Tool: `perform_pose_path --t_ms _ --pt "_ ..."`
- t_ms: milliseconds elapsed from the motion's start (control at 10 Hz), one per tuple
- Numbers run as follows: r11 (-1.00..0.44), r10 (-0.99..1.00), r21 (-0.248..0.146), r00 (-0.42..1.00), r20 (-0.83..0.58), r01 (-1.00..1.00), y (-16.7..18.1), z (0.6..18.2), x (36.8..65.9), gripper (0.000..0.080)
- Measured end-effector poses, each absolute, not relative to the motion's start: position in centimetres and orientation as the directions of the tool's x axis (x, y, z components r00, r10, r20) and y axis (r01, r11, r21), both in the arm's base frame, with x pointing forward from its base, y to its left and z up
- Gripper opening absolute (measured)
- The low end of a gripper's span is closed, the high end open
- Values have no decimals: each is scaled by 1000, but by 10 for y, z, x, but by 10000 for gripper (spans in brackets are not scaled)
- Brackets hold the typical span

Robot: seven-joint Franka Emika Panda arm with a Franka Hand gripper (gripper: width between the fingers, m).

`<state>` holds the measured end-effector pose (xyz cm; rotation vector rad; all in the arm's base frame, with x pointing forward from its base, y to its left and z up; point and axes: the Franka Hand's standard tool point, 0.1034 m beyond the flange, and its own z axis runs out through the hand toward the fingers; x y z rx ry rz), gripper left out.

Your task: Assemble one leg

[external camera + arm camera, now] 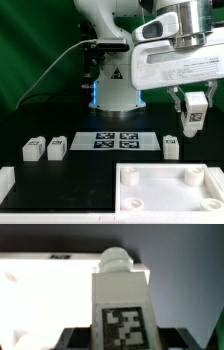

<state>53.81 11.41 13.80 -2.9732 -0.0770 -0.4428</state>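
Observation:
My gripper [195, 110] is shut on one leg [193, 125], a stubby white block with a black-and-white tag, and holds it in the air above the far right part of the white panel [150, 205]. In the wrist view the leg [122, 291] stands between the dark fingers [80, 336], tag facing the camera and its round peg end pointing away. The panel [40, 286] lies below and to one side of it. Three more legs lie on the table: two at the exterior view's left [32, 149] [57, 148] and one at its right [171, 147].
The marker board [115, 140] lies on the table between the legs, in front of the robot base [115, 85]. A white part [5, 185] shows at the exterior view's lower left edge. A green curtain hangs behind.

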Motion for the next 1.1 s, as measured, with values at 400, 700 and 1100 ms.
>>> perform_pose_path --t_ms 400,700,1100 --pt "-990 32 -90 787 616 111 111 168 594 293" --pt "-990 33 -92 805 593 108 110 146 582 293" --pt "-989 12 -109 799 601 96 112 132 617 293"
